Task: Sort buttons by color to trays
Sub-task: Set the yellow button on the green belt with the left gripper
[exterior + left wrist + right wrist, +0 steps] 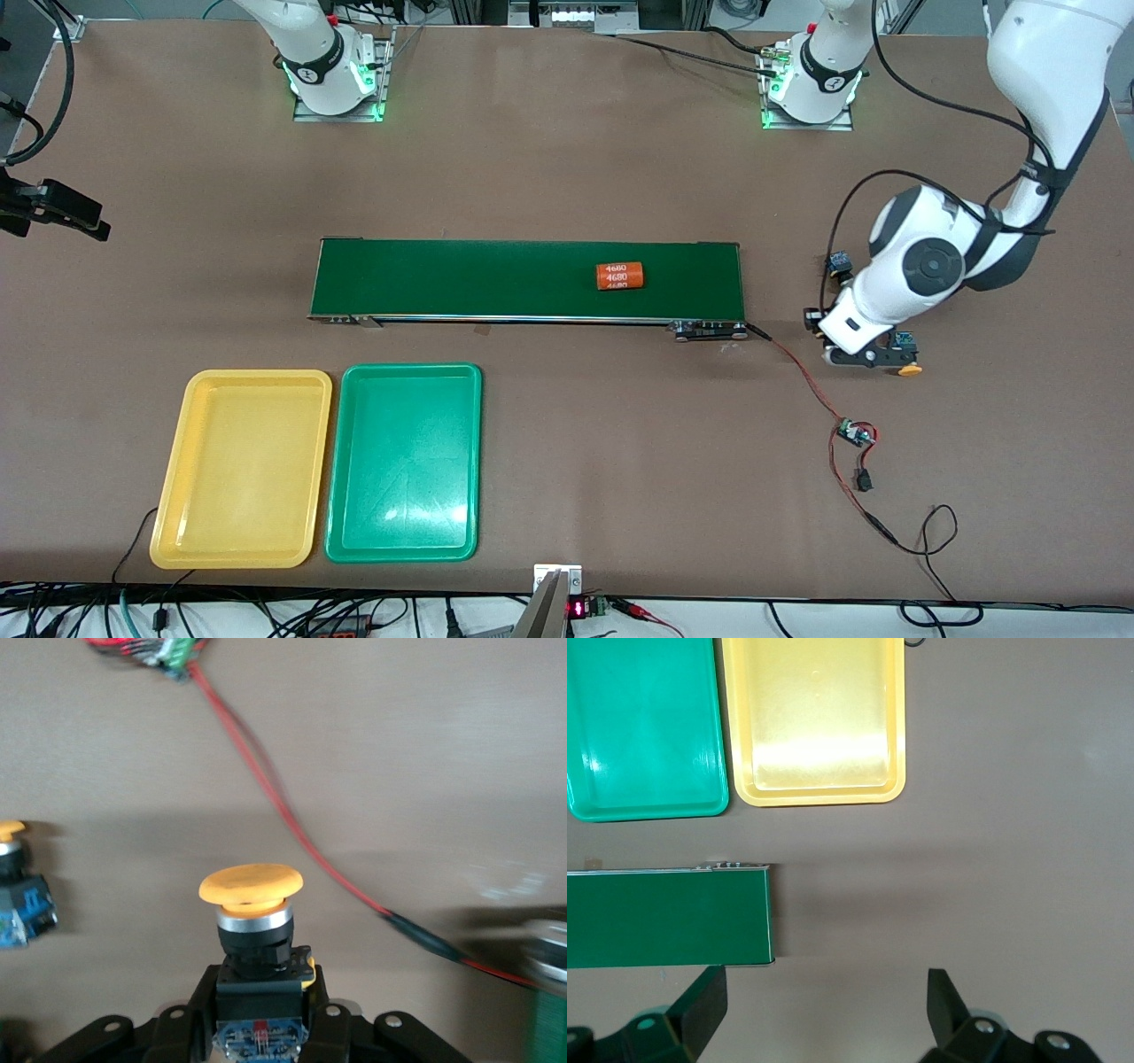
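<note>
Brown table (567,159) filled view under even light. Black cables (266,611) ran along white strip at camera-side edge. Green lamps (337,111) glowed at table's top edge.

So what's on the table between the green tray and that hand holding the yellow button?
In the front view, between the green tray and the left gripper shut on the yellow button, only red wire crosses bare table.

A brown surface (567,159) carries a dark-green belt (496,279) at its middle. Nearer the front camera, toward the right arm's end, a yellow tray (241,468) and a green tray (404,462) lie side by side. Red wiring (815,390) trails from the belt toward the left arm's end.
</note>
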Controlling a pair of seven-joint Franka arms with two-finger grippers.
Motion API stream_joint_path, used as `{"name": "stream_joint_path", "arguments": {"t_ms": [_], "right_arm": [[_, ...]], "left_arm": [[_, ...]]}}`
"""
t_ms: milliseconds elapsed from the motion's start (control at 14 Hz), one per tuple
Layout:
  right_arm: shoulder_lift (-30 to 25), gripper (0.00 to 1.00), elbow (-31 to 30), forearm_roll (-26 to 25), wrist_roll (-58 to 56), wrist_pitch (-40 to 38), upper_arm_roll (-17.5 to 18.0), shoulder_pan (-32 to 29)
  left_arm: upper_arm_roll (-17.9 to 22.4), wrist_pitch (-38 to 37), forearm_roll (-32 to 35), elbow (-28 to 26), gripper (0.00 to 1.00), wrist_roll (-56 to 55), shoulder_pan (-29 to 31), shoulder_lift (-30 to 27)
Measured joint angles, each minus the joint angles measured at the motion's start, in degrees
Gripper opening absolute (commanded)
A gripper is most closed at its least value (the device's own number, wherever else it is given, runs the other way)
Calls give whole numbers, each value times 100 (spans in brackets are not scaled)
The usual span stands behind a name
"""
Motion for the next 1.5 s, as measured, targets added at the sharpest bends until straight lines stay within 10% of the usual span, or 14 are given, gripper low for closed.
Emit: {"name": "stream_joint_path", "arguments": {"t_ms": [429,857,929,1071,1500], "right_arm": [[0,100,-1,0,0,22,0,-1],[1,100,-5,0,0,32,0,-1],[1,100,-5,0,0,32,0,-1],[1,100,-5,0,0,32,0,-1],[1,100,-5,0,0,33,-1,-8]], "left_arm": [[-1341,-479,-242,-61,23,-1467,-100,-36],[-1458,-208,-248,-135,25,-2019,-628,370],[-1453,-47,-248,-177,33,-2026,-625,421],[-1443,121,-248,-241,100,-2027,-611,485],[-1443,147,-247,-228,100,-2049,-548,494]]}}
